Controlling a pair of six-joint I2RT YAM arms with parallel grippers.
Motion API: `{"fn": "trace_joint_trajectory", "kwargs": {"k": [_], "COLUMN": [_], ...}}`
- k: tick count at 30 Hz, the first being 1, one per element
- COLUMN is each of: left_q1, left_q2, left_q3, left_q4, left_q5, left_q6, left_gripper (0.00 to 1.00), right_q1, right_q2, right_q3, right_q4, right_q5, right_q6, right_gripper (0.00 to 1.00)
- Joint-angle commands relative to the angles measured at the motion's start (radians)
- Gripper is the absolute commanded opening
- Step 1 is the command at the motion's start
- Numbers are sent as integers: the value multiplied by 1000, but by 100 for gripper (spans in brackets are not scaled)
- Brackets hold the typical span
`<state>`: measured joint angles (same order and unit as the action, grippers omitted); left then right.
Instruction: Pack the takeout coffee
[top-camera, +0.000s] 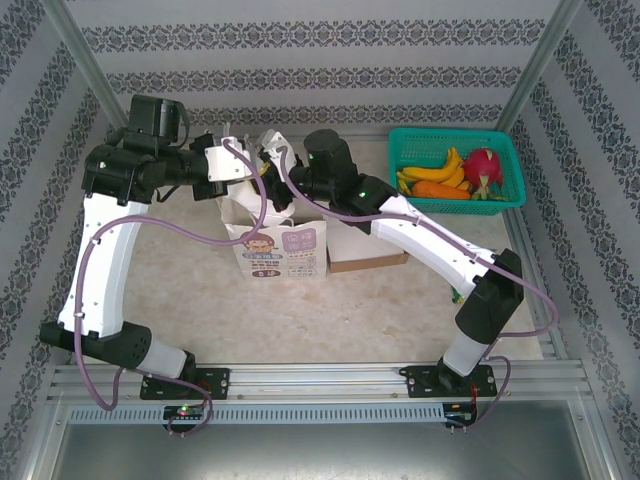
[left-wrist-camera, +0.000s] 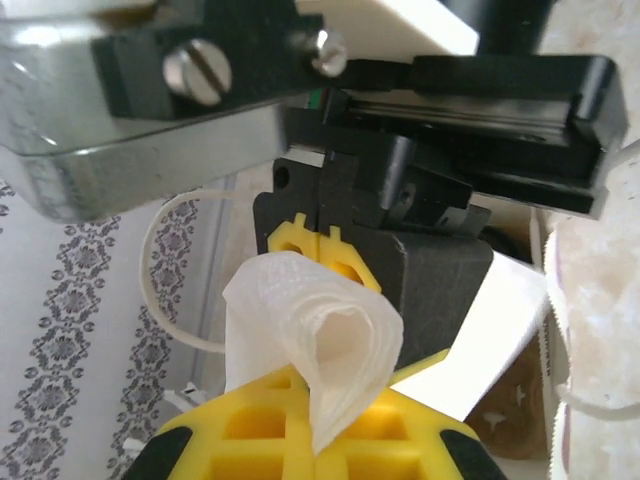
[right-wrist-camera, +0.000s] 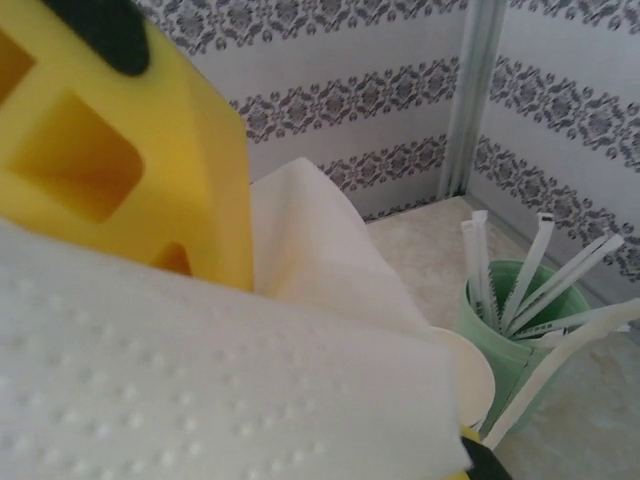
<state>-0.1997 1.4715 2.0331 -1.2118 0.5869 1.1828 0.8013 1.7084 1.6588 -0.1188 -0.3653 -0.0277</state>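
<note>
Left gripper (left-wrist-camera: 316, 435): closed, pinching a rolled white napkin (left-wrist-camera: 320, 340).
Right gripper (top-camera: 273, 150): closed, tip to tip with the left, apparently on the same napkin.
Takeout coffee: hidden; direction from the fingers and axis impossible to tell.
Paper bag (top-camera: 285, 245): 6 o'clock of both tips.
Nearer arm: neither, by judgement.

The light is bright, soft and even, falling from overhead; the counter (top-camera: 180, 290) carries only pale, fuzzy-edged shadows. Seen from the left wrist, the white napkin (left-wrist-camera: 320, 340) is fairly crisp. The metal bracket (left-wrist-camera: 110, 130) above the napkin blurs, with a dull sheen of glare. From the right wrist the napkin itself goes soft-focus, while the wallpaper (right-wrist-camera: 340, 100) behind it looks sharper.
</note>
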Motion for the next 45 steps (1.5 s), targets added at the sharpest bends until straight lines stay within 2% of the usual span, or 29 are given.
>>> {"fn": "trace_joint_trajectory", "kwargs": {"k": [1, 5, 9, 13, 17, 22, 28, 32, 35, 36, 37, 45], "left_q1": [18, 23, 24, 24, 24, 23, 21, 3, -17, -24, -31, -55], "left_q2": [0, 22, 35, 44, 52, 49, 59, 71, 85, 87, 89, 104], "left_q3": [84, 98, 95, 95, 60, -16, -40, -60, -68, -77, -90, -153], "left_q4": [-8, -79, -90, -100, -135, -179, -221, -211, -218, -214, -209, -193], "left_q5": [28, 28, 12, 45, 51, -16, -38, -39, -35, -38, -43, -73], "left_q6": [37, 112, 126, 130, 133, 167, 195, 214, 233, 237, 244, 316], "left_gripper": [0, 0, 0, 0, 0, 0, 0, 0, 0, 0, 0, 0], "right_q1": [3, 13, 36, 38, 31, -30, -111, -120, -122, -121, -122, -125], "right_q2": [26, 65, 92, 113, 71, -19, -120, -163, -174, -179, -185, -287], "right_q3": [-6, -24, -69, -79, -116, -147, -196, -206, -205, -203, -206, -278], "right_q4": [39, 119, 233, 258, 219, 119, 55, 54, 62, 62, 66, 65], "right_q5": [76, 11, 69, 19, -21, -130, -189, -225, -124, -76, -22, 419], "right_q6": [38, 138, 208, 214, 123, 5, -24, -66, -61, -55, -47, -13], "right_gripper": [5, 6, 6, 11, 31, 54, 76, 80, 86, 96, 98, 98]}}
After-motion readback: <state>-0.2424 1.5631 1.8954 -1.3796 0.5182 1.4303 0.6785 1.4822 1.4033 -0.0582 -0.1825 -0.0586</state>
